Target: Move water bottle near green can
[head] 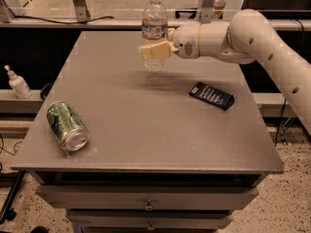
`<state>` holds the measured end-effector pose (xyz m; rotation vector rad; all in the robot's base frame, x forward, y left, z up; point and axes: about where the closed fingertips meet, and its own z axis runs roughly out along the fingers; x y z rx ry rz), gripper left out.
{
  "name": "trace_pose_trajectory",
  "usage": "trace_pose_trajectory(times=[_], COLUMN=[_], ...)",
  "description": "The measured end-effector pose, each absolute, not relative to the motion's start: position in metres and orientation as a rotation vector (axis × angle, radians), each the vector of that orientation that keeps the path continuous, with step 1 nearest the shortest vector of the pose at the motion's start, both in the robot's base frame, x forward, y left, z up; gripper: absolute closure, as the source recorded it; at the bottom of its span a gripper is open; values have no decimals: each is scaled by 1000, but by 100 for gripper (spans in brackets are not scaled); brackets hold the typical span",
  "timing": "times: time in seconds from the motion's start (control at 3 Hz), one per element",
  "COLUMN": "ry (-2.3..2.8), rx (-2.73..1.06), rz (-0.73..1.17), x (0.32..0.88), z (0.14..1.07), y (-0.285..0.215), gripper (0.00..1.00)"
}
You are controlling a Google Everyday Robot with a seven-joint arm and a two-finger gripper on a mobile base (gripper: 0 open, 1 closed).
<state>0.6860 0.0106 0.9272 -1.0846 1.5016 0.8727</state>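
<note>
Arm [252,33]: 1, cream, extended from right, wrist level. Gripper [155,50]: over far side of table [146,130], 2 fingers [147,51] clamped on bottle [154,18].

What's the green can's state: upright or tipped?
Tipped: the green can lies on its side, front left. The gripper holds the water bottle at the back.

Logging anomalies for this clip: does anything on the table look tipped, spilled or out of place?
The green can lies on its side near the front-left corner of the table; no spill shows. The tool grips the upright water bottle near the back edge. Nothing else looks odd.
</note>
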Motion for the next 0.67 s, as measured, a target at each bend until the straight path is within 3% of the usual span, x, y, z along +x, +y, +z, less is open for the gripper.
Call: trace_pose_trajectory(times=[0.67], ry=[1482], rx=[-1141], rz=[922], x=[661], z=[921], y=[23], gripper=[100])
